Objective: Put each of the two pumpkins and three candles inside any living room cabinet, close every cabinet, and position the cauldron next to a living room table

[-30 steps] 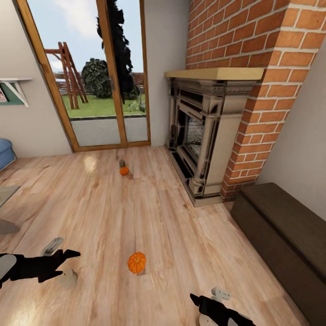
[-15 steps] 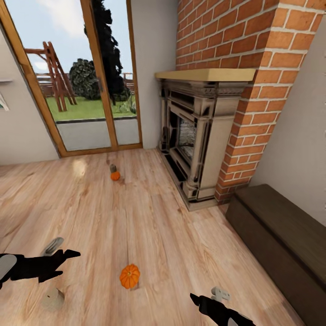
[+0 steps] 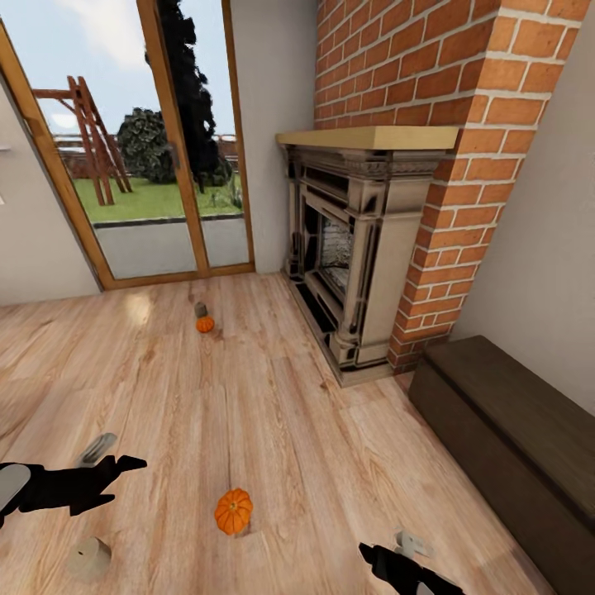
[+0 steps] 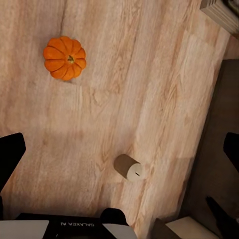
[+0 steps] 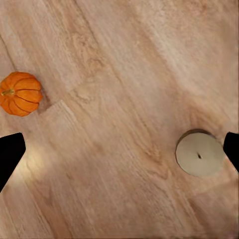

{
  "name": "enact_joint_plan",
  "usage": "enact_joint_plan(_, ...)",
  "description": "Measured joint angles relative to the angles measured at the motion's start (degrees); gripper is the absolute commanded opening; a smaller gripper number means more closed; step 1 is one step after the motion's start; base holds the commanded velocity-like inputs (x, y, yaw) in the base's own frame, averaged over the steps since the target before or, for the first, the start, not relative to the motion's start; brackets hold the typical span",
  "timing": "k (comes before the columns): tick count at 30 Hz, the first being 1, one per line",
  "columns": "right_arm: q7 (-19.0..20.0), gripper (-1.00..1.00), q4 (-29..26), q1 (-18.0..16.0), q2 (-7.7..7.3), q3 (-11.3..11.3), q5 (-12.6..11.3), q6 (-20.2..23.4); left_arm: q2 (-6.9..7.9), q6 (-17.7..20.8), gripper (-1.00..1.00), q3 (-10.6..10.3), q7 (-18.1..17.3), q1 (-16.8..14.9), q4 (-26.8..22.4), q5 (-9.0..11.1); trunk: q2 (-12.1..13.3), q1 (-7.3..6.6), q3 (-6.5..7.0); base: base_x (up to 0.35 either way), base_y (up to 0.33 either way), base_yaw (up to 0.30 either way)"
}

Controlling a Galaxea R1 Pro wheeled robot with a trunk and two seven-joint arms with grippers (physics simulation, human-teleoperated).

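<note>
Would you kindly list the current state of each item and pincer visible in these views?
Near pumpkin: upright on the floor, untouched.
Far pumpkin: on the floor, right beside a candle.
Far candle: standing on the floor.
Near candle: on the floor below the left arm.
Another candle: upright on the floor.
Cabinet: closed.
Left pincer: open, empty.
Right pincer: open, empty.

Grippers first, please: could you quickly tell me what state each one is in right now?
Left gripper: jaws open, holding nothing.
Right gripper: jaws open, holding nothing.
</note>
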Motion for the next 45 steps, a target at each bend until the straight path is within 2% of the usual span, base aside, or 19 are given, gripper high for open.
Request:
enact_joint_plan(3,-9.08,1.0,-0.43,0.0,0.03,0.19,-0.01,-0.39,0.0,0.0,1.0,0.06,0.05,0.0,-0.03,-0.01,0.0,0.0,0.0,0.0,0.0,0.0)
enact_joint_plan(5,-12.28,1.0,-0.55,-0.01,0.03,0.15,0.0,-0.51,0.0,0.0,1.0,0.16,0.09,0.0,-0.03,-0.01,0.0,0.0,0.0,0.0,0.0,0.0)
enact_joint_plan(17,-15.65,1.0,-0.11,-0.01,0.02,0.12,-0.12,-0.39,0.0,0.0,1.0,0.12,0.23,0.0,-0.4,-0.04,-4.8,2.63,-2.15,0.0,0.0,0.0)
enact_joint_plan(22,-22.42,1.0,-0.12,-0.02,0.08,0.05,-0.22,-0.41,-0.02,-0.01,1.0,0.02,0.41,0.07,-4.51,-0.03,-6.8,3.73,-3.05,0.0,0.0,0.0)
enact_joint_plan(24,-23.98,1.0,-0.4,-0.02,0.05,0.09,-0.18,-0.53,-0.02,-0.01,1.0,0.0,0.44,0.08,-5.19,-0.1,-7.61,4.17,-3.4,0.0,0.0,0.0)
enact_joint_plan(33,-25.0,1.0,-0.63,-0.01,0.03,0.33,0.03,-0.68,0.0,-0.01,1.0,-0.04,0.47,0.13,-6.38,-0.38,-11.22,6.14,-5.02,0.0,0.0,0.0)
enact_joint_plan(39,-24.99,1.0,-0.73,-0.01,0.02,0.48,0.38,-1.67,-0.08,-0.01,1.0,-0.05,0.48,0.19,-8.17,-2.96,-13.62,7.46,-6.1,0.0,0.0,0.0)
enact_joint_plan(45,-24.98,1.0,-0.74,-0.01,0.05,0.6,0.59,-2.88,0.08,0.1,1.0,-0.07,0.48,0.79,-13.94,-4.2,-16.03,8.78,-7.17,0.0,0.0,0.0)
